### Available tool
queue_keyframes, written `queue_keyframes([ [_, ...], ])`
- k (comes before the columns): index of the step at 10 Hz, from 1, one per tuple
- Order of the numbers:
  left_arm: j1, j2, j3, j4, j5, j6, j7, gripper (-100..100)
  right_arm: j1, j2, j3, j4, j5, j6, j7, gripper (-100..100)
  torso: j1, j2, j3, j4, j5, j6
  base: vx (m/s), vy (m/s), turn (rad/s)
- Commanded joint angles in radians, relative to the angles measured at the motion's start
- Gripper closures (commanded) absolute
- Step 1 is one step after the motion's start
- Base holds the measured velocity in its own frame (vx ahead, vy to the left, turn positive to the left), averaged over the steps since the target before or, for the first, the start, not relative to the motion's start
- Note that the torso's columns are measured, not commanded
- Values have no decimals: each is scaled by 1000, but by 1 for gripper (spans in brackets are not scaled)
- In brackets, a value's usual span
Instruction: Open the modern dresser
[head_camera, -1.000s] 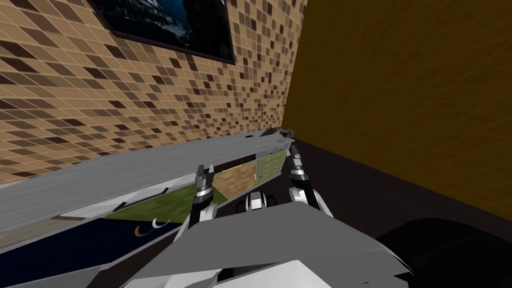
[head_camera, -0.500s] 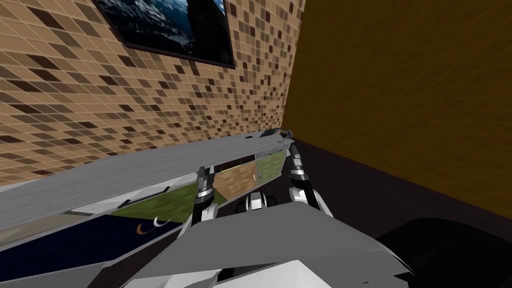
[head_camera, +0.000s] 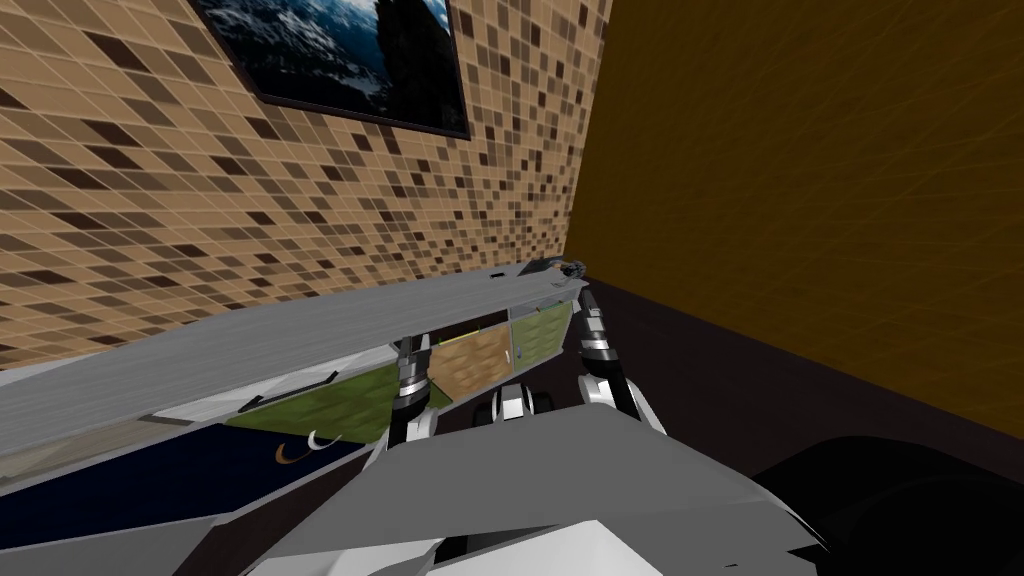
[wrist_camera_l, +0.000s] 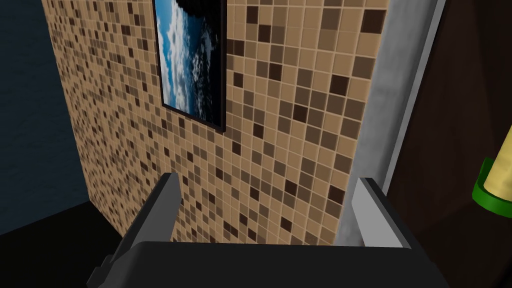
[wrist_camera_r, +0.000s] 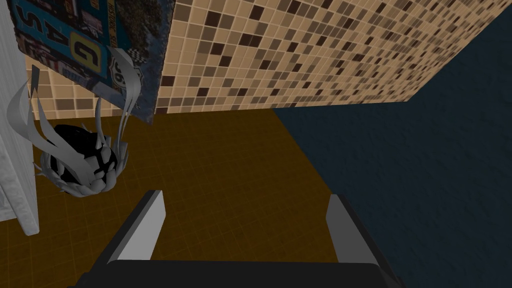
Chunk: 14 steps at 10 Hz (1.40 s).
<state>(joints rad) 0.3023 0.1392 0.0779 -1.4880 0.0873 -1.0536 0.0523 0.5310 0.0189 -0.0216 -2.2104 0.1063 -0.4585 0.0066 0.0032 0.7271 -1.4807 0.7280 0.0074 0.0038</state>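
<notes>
dresser (head_camera: 300, 345) along wall (head_camera: 200, 220), pic (head_camera: 340, 50) above it, ornament (head_camera: 572, 267) on rt end

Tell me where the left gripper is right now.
In the head view, the left gripper sits left of centre, open and pointing up at the front edge of the dresser top, beside the green panel.

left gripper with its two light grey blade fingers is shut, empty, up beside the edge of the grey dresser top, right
Not shut. The left wrist view shows the left gripper open: its two light grey blade fingers stand wide apart with nothing between them. The rest is right: it is empty, up beside the edge of the grey dresser top.
</notes>
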Motion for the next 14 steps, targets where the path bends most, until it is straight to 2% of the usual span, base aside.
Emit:
queue_keyframes([
  [1,-3,-2,-2,61,0,-24,7,-100,0,0,0,0,0,0,0,0,1,-1,0,-1,0,0,3,-37,36],
  [9,-44,-13,7,240,3,-112,17,-100,0,0,0,0,0,0,0,0,-2,5,2,7,-6,-2,8,-41,22],
  [10,-44,-13,7,246,3,-112,17,-100,0,0,0,0,0,0,0,0,-2,6,2,8,-6,-2,5,-35,18],
  [14,-75,-41,14,371,4,-179,23,-100,0,0,0,0,0,0,0,0,-4,11,5,10,-8,-4,12,-49,31],
])
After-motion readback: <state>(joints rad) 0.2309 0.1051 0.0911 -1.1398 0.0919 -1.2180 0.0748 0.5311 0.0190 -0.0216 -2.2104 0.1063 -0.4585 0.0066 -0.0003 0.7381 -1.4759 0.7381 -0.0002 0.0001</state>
